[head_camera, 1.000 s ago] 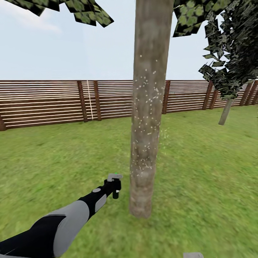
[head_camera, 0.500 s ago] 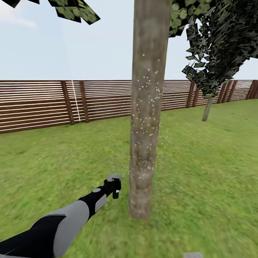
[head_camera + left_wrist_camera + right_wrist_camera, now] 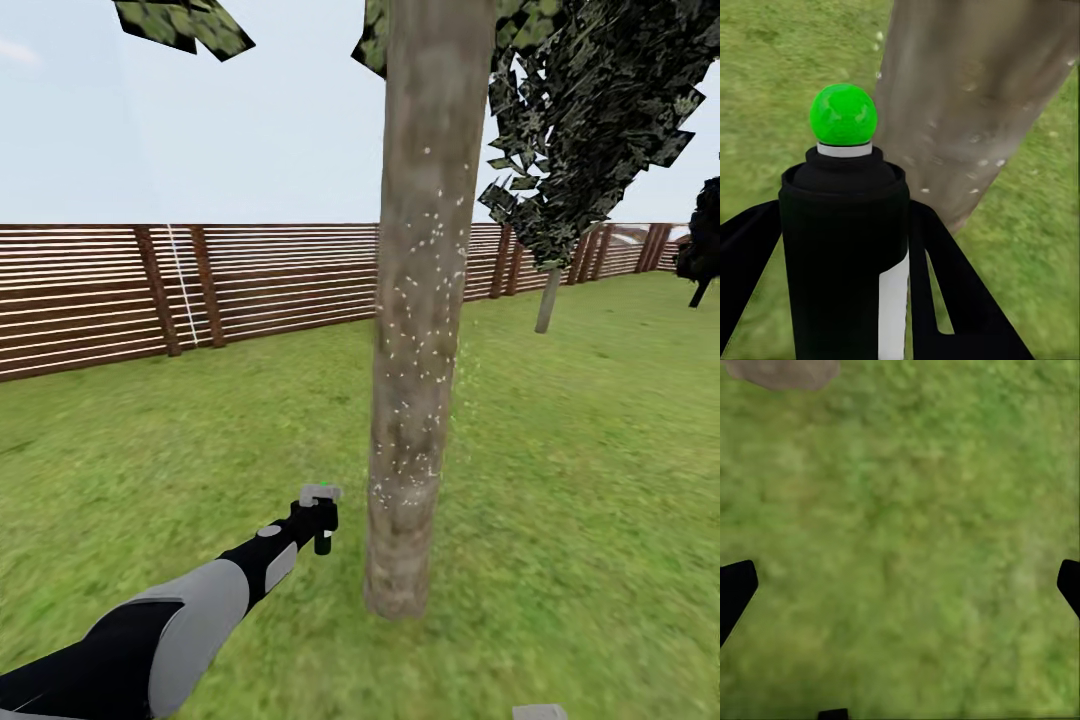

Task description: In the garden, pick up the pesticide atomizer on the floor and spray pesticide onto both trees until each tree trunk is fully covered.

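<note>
The pesticide atomizer [image 3: 844, 247], black with a white label and a green head [image 3: 843, 114], stands upright in my left gripper [image 3: 844, 225], which is shut on it. In the head view the left gripper [image 3: 318, 522] hangs low over the lawn, just left of the near tree trunk [image 3: 415, 350], with the atomizer's green head [image 3: 320, 493] on top. White droplets speckle this trunk from mid-height down. The trunk [image 3: 975, 97] fills the space right behind the bottle. A second tree [image 3: 547, 300] stands farther back on the right. My right gripper [image 3: 900, 585] is open above grass.
A brown slatted fence [image 3: 100, 300] bounds the lawn behind the trunk. A dark shrub [image 3: 705, 240] shows at the right edge. A grey-brown patch [image 3: 784, 371] lies at the edge of the right wrist view. Open grass spreads on both sides of the near trunk.
The whole head view has swung: fence posts and the far tree slid left and a dark shrub came in at the right. The left arm holds the same pose with the atomizer.
</note>
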